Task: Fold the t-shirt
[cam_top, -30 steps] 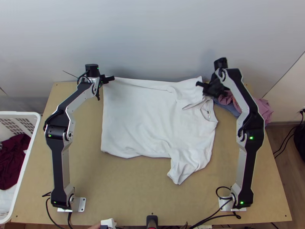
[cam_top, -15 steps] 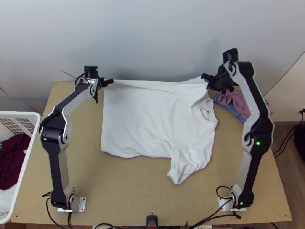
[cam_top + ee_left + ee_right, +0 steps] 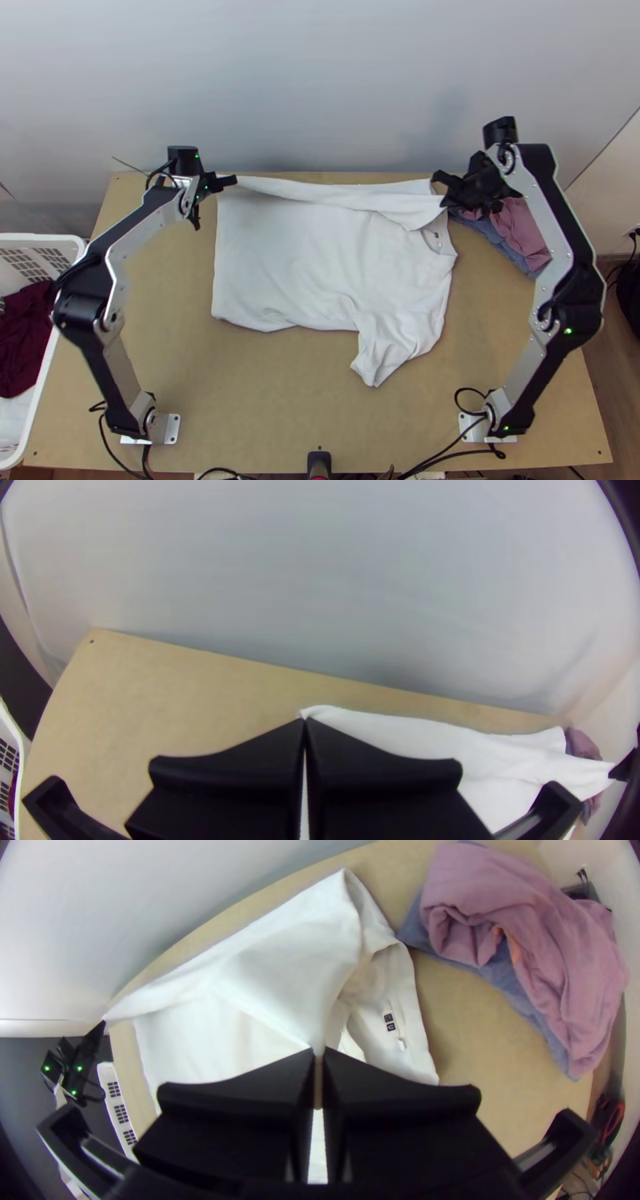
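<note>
Pinching white t-shirt, left claw, right claw, wooden table beneath, pale wall behind

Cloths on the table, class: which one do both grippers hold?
The white t-shirt: left gripper and right gripper pinch its far side; the pink cloth and blue cloth lie bunched, held by neither.

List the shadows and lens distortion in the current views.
Top view: a soft shadow on the wall, towards the picture's right; right wrist view: the table's far edge bows strongly, corners dark; left wrist view: upper corners dark too.
</note>
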Available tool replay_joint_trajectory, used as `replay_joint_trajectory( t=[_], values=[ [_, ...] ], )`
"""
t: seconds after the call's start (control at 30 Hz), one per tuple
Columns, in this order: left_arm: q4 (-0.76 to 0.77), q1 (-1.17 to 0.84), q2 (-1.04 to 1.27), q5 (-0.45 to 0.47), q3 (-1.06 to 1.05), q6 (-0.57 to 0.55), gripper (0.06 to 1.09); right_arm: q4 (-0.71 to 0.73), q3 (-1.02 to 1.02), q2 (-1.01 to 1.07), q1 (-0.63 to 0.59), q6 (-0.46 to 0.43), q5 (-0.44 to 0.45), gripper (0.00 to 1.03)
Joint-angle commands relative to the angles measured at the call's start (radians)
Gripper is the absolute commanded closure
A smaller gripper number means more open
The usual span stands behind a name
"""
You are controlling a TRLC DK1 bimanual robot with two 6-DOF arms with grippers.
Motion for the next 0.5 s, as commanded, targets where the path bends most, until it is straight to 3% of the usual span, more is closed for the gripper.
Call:
replay_joint_trajectory(
  t=[0.0,0.47],
  values=[
    [0.008,-0.037,-0.170,0.007,-0.180,0.006,1.05,-0.012,-0.062,-0.066,-0.048,0.001,-0.040,1.00],
    [0.062,-0.106,-0.420,0.006,-0.541,0.017,1.05,-0.050,-0.167,-0.131,-0.059,-0.019,-0.106,1.00]
  ],
)
